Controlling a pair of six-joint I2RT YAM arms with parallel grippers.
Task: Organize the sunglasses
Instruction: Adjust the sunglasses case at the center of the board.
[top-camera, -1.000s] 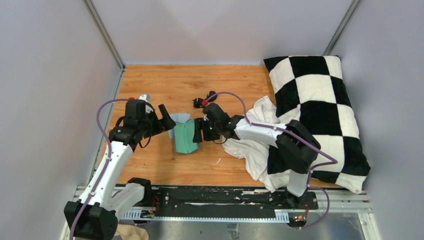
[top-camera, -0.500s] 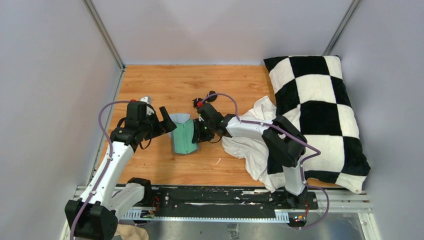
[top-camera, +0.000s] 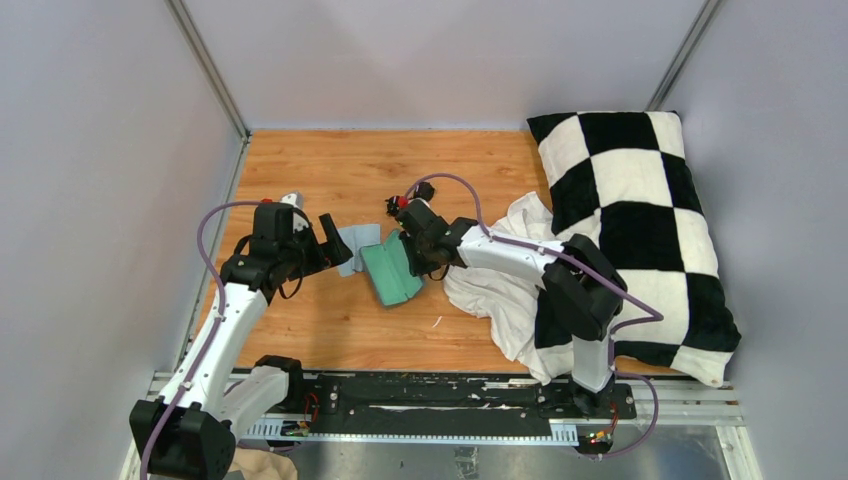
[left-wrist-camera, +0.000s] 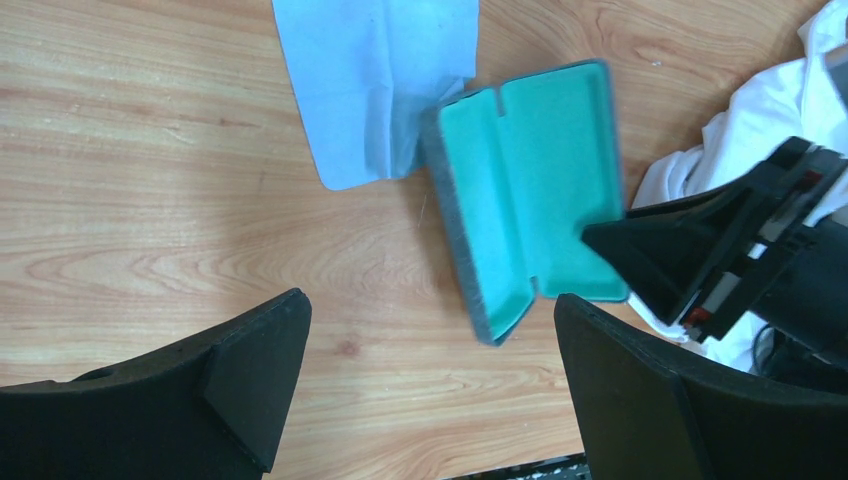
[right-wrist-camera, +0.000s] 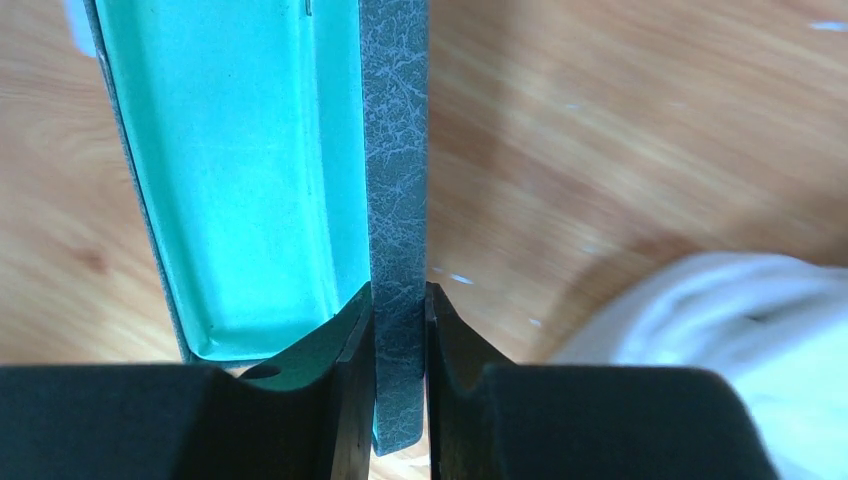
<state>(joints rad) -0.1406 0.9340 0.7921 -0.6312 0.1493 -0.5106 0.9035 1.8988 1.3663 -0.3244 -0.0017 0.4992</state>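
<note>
Since a second ago, the grey-blue rectangular case with teal-green lining (top-camera: 391, 275) has turned and now lies open and slanted on the wooden table (top-camera: 320, 165). The right gripper (top-camera: 413, 261) has closed on the case's right edge.

From the top view, the small black sunglasses (top-camera: 393, 208) lie on the table just behind the right gripper, apart from the case and outside it. A pale blue square of thin cloth (top-camera: 352, 247) lies just left of the case, with the left gripper (top-camera: 330, 243) near its left edge. A crumpled white fabric (top-camera: 500, 290) sits under the right arm, and a black-and-white chequered pillow (top-camera: 640, 220) fills the right side.

The left wrist view has the left gripper's black fingers (left-wrist-camera: 250, 390) spread wide above bare wood, holding nothing. The case lies open with its teal inside facing up. One corner overlaps the pale blue cloth, and the right gripper's tip meets its right edge. White fabric shows at the far right.

The right wrist view has the two black fingers (right-wrist-camera: 350, 390) pressed onto the case's mottled grey wall, pinching it. The teal interior runs along the left of that wall, wood is to the right, and white fabric is at lower right. The sunglasses do not show in either wrist view.
</note>
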